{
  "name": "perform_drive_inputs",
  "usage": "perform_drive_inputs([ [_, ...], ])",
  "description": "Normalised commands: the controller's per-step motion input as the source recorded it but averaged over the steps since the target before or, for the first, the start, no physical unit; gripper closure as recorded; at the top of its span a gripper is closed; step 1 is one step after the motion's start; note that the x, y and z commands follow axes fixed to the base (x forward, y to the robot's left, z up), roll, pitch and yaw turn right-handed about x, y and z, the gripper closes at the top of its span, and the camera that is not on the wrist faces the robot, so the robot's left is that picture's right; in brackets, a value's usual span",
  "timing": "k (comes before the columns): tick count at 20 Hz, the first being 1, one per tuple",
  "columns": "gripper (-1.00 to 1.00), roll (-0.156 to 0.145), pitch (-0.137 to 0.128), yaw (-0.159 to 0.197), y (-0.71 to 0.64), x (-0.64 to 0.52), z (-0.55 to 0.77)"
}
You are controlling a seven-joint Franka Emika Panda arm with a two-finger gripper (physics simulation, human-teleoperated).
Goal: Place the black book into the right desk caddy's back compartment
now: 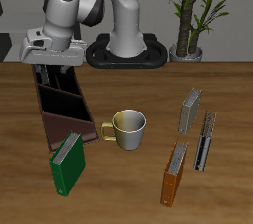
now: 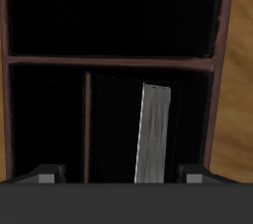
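- Black book (image 2: pixel 148 134) stands upright inside the caddy (image 1: pixel 61 110), white page edge showing, apparently in its back compartment (image 2: pixel 148 119).
- Gripper (image 2: pixel 117 174) hovers directly above; fingers (image 2: pixel 44 174) spread wide, holding nothing, seemingly clear of the book.

Arm: white and grey jointed arm (image 1: pixel 117 11) rising from a round dark base at the back of the desk, bending over toward one side.
Wrist: grey wrist section (image 1: pixel 61 11) tilted, carrying the hand downward.
Hand: pale grey block (image 1: pixel 49 46) held level, pointing straight down.
Jaws: gripper (image 1: pixel 46 70) reaches down from the block; in the exterior view its dark fingers are hard to tell apart.
Fingertips: in the wrist view two grey fingertips (image 2: pixel 45 174) show well apart, one at each side.
Grip: nothing is seen pressed between the fingertips; the jaws stand wide.
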Motion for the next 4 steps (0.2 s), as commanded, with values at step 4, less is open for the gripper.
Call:
perform_drive_inputs([
  [4,-1.0,0.002,-0.031,-0.012,0.03,-0.03,0.15],
])
